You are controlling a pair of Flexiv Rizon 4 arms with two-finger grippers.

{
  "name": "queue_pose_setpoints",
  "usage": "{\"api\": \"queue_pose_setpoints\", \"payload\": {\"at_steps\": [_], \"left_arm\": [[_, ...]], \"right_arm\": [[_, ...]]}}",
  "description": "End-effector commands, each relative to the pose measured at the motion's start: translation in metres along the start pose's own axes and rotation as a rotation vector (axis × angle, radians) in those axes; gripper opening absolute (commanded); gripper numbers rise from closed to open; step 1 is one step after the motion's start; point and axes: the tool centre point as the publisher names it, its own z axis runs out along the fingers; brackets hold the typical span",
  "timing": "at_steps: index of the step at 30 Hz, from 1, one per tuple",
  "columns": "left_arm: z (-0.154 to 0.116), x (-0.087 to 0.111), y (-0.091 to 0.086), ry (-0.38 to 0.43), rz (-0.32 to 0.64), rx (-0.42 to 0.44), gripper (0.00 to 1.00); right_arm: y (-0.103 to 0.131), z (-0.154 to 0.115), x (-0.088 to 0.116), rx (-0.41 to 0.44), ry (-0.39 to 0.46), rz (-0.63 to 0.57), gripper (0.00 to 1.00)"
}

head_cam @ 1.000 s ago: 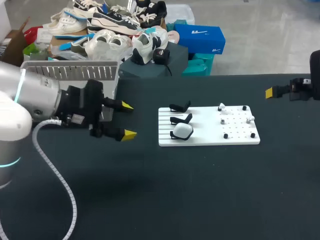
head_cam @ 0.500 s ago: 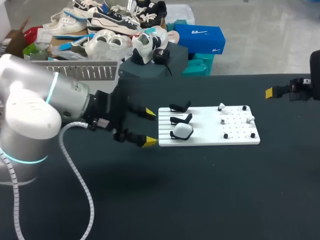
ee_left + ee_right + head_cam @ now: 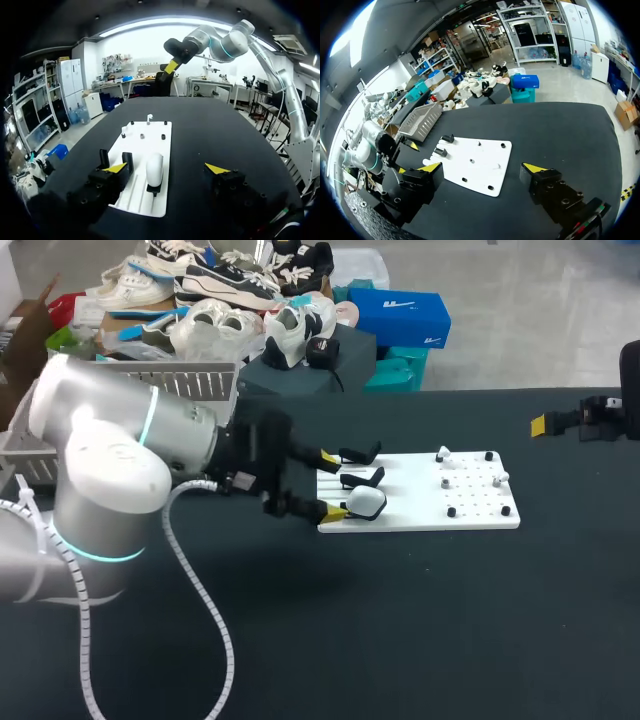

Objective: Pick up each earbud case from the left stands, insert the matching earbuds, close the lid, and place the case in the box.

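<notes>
As the pickup step opens on the black table (image 3: 450, 620), the left gripper (image 3: 332, 484) hangs spread wide at the white board's (image 3: 420, 510) stand end, the white case (image 3: 366, 502) seated just ahead, untouched; next, seemingly, advance and close. The right gripper (image 3: 481, 167) idles open, well apart.

A white slotted board (image 3: 410, 492) lies flat on the black table (image 3: 420, 630).

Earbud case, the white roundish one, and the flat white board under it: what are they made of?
The earbud case looks like smooth white plastic, with a soft sheen on its rounded shell. The board looks like matte white plastic or painted sheet. It is flat, with grooves at one end. Which of the two it is, I cannot tell.
</notes>
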Motion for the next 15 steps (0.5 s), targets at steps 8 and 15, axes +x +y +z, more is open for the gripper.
{"api": "queue_pose_setpoints", "payload": {"at_steps": [8,15], "left_arm": [[0.024,0.016,0.009,-0.004,0.000,-0.063,1.00],[0.034,0.025,0.014,0.016,-0.011,-0.059,1.00]], "right_arm": [[-0.001,0.000,0.000,-0.002,0.002,-0.001,1.00],[-0.001,0.000,0.000,-0.002,0.002,-0.001,1.00]]}}
